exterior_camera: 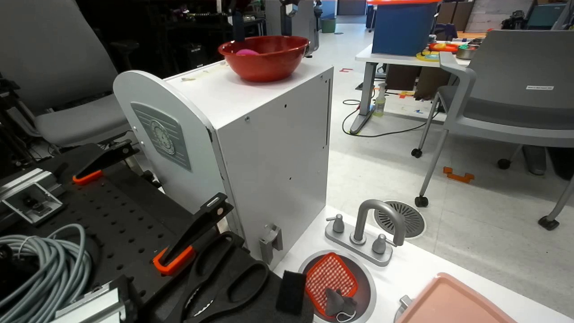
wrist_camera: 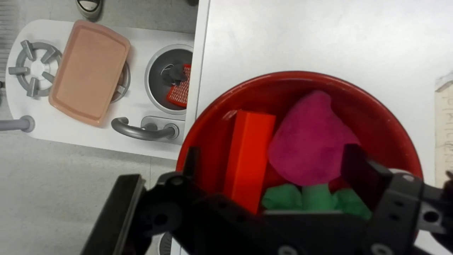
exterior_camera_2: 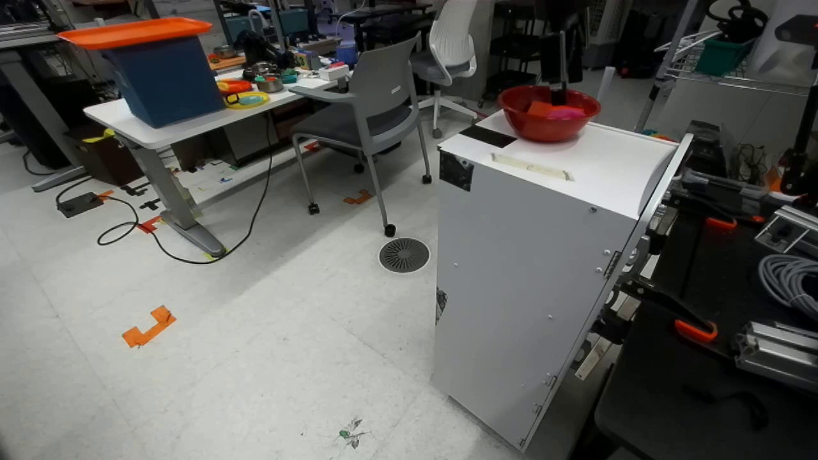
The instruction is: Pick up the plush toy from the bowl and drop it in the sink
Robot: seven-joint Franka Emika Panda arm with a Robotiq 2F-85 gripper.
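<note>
The plush toy [wrist_camera: 313, 141] has a pink drop-shaped body and green lobes at one end. It lies in the glossy red bowl [wrist_camera: 300, 76], which stands on a white cabinet top. Its pink part shows in both exterior views [exterior_camera: 247, 52] [exterior_camera_2: 566, 113]. My gripper [wrist_camera: 272, 157] is open over the bowl, its fingers wide apart. In the wrist view one finger overlaps the toy's pink edge; contact cannot be told. My gripper also shows above the bowl in an exterior view [exterior_camera: 263, 36]. The sink [wrist_camera: 155, 85] is a round grey basin below, also in an exterior view [exterior_camera: 365, 280].
An orange-red block [wrist_camera: 249, 159] lies beside the toy in the bowl. A red grid basket [exterior_camera: 329, 273] and a grey plush [exterior_camera: 339, 303] lie in the sink. A grey faucet [exterior_camera: 358, 237] stands beside it. A pink tray [wrist_camera: 90, 72] lies on the same counter.
</note>
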